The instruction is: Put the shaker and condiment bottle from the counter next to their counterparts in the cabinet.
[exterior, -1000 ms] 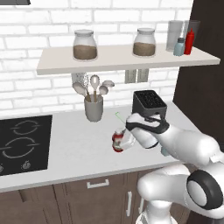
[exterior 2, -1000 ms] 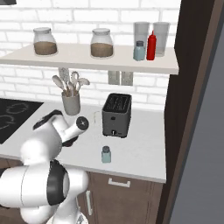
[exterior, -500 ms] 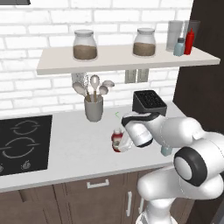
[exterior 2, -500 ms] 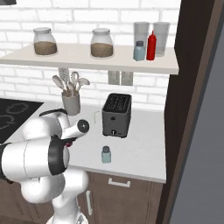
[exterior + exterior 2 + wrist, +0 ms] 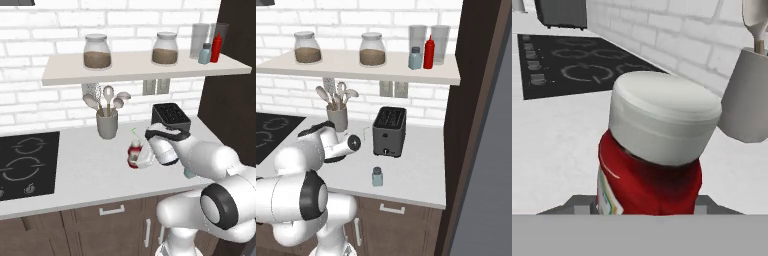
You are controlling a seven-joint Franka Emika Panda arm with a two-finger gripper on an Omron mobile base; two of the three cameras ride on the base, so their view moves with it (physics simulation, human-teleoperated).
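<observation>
Since the two-finger gripper (image 5: 139,159) is clamped low around the small dark red, white-capped condiment bottle (image 5: 652,150), it looks light, rigid, smooth-sided; mid-body hold suits.

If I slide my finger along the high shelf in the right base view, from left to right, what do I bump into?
First jar of brown stuff → second jar of brown stuff → little blue-grey shaker → bright red squeeze bottle.
</observation>
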